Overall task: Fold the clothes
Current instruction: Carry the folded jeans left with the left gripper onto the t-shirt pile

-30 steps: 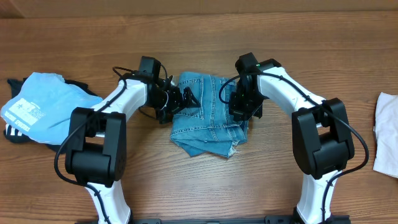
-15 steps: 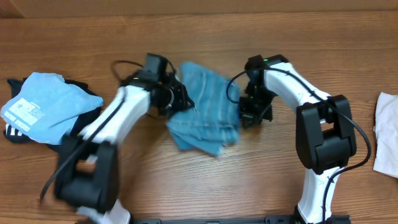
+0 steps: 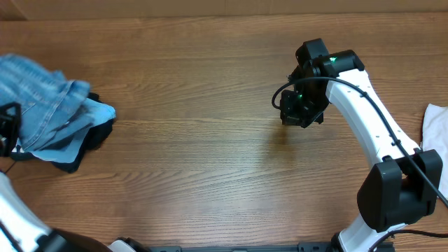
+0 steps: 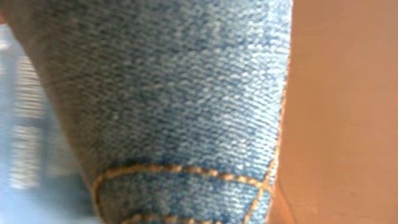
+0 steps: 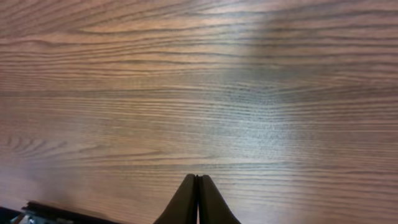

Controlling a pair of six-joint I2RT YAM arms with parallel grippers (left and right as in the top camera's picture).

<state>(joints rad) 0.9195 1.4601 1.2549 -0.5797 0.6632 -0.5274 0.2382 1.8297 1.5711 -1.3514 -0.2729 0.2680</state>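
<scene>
A brown wooden tabletop [image 3: 210, 154] with long grain running left to right fills the scene. Along its far edge lies a paler wooden strip [image 3: 210, 8]. A dark rail [image 3: 231, 247] borders the near edge. Soft, even light leaves a faint pale sheen on the wood.

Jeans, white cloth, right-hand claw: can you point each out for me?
jeans [image 3: 42, 105]: overhead view, on the bunched denim at the left edge.
white garment [image 3: 437, 150]: overhead view, on the part showing at the right edge.
right gripper [image 5: 198, 178]: right wrist view, at the tips of its shut fingers.
</scene>
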